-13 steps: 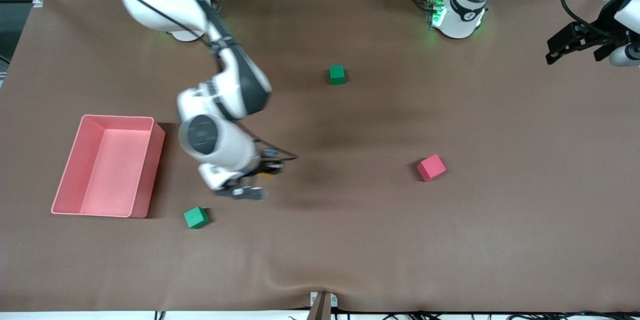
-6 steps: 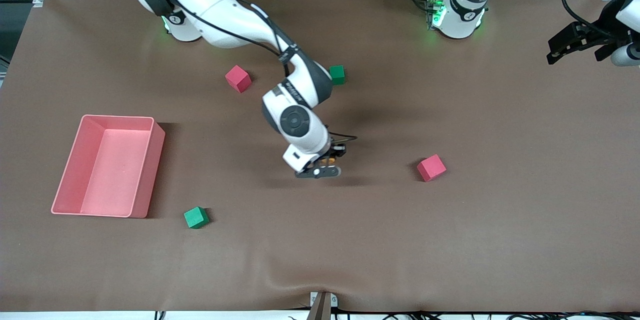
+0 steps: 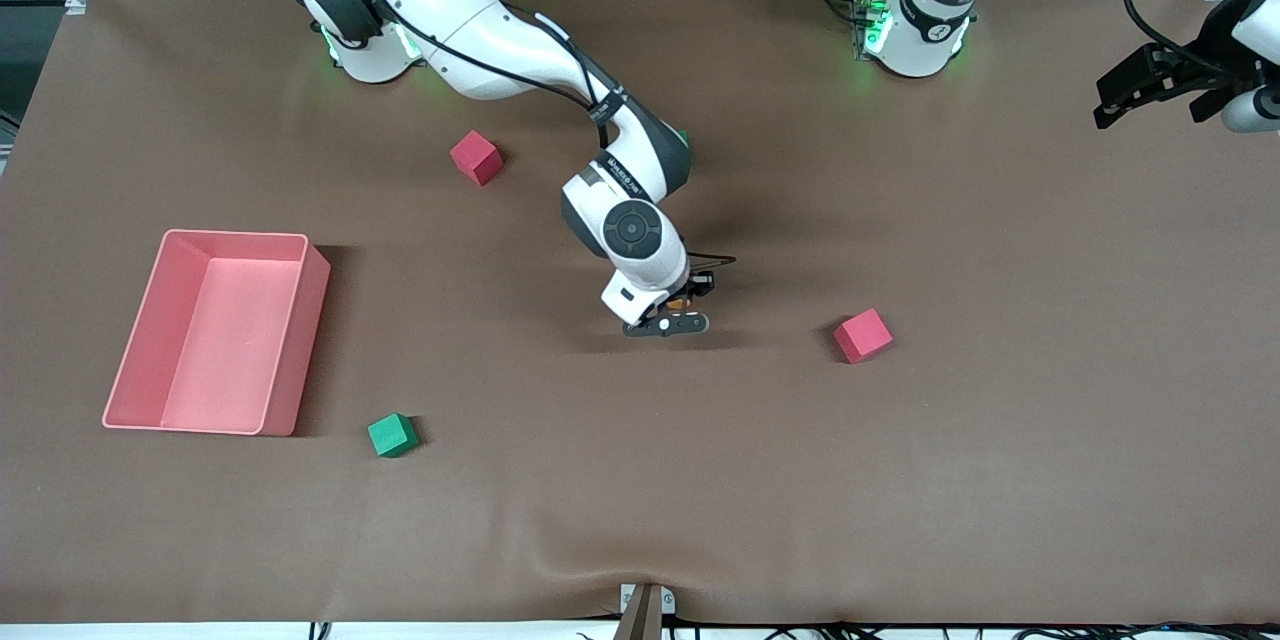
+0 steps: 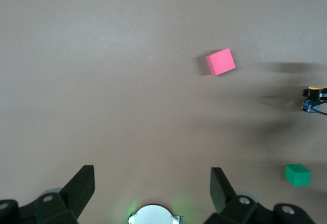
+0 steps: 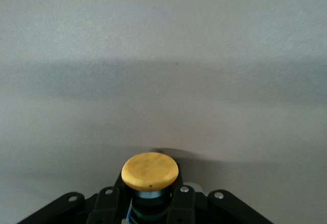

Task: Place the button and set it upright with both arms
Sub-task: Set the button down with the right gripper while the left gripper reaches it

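While the small push-button with a round orange cap and black body is clamped between the closed fingers of the right gripper low over mid-table, placement is judged underway; release upright is called for. The left gripper waits, spread wide.

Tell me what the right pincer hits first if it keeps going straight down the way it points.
Likely the bare table: the right pincer points down at it holding the button, whose shadow lies close below.
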Controlling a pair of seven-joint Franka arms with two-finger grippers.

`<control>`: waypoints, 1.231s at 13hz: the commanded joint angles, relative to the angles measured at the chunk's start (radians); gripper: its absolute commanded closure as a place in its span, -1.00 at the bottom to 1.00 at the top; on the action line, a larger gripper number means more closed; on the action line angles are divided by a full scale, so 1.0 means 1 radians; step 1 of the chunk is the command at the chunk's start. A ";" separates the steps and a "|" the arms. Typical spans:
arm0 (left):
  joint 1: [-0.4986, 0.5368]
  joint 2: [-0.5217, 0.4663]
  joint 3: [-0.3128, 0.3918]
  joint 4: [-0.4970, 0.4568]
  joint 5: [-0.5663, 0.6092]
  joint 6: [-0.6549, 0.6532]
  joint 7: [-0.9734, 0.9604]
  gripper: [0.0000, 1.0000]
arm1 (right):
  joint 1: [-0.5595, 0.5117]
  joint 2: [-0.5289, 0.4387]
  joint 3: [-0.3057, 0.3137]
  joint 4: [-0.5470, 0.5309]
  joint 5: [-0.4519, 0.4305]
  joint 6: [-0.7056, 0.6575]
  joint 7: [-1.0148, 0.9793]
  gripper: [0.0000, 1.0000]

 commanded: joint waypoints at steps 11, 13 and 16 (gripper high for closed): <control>-0.016 0.067 -0.076 0.014 0.004 0.018 0.003 -1.00 | -0.494 -0.201 0.214 0.091 -0.250 -0.451 -0.022 -1.00; -0.018 0.096 -0.120 0.017 0.001 0.023 0.001 -1.00 | -0.667 -0.279 0.313 0.091 -0.253 -0.589 -0.022 -1.00; -0.027 0.242 -0.174 0.072 -0.080 0.044 0.000 -1.00 | -0.763 -0.438 0.266 0.091 -0.259 -0.735 -0.024 -1.00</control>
